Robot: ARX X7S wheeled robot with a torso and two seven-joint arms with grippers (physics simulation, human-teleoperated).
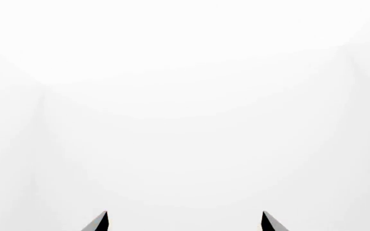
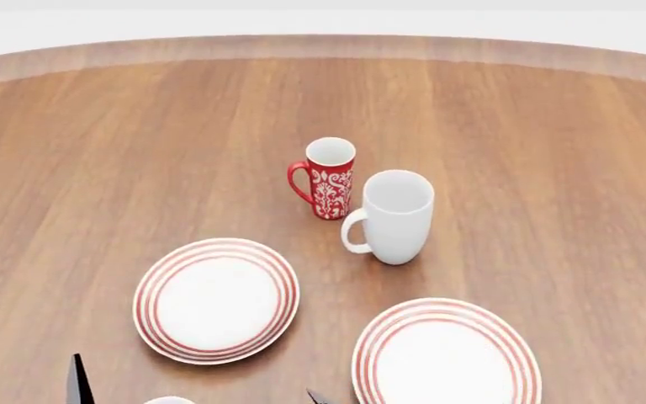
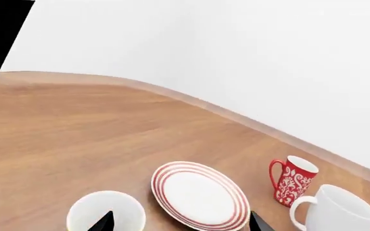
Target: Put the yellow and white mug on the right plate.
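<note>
1. Across the whole head view we've got the wooden table (image 2: pixel 98 151). It's round-edged with loads of bare space, so nothing big boxes us in.
2. Next up are the two red-ringed plates. The right plate (image 2: pixel 447 358) sits near the front edge of the head view with nothing on it. The left plate (image 2: pixel 216 299) is just beside it, and we reckon it's the one showing in the right wrist view.
3. Behind the plates stand the white mug (image 2: pixel 394 217) and the red floral mug (image 2: pixel 325 178), close together. Both are farther back than the right plate, so we don't think they block a carry, and the white mug's handle points toward the left plate's side.
4. The yellow and white mug (image 3: pixel 106 209) is upright on the table at the near edge, on the left plate's side. It's well apart from the right plate, so the job's not started.
5. The right gripper (image 3: pixel 179 222) has its fingertips spread wide with the mug by one tip, presumably lining up a grab.
6. The left gripper (image 1: pixel 185 221) is spread too and faces only blank white, probably parked out of the way.
</note>
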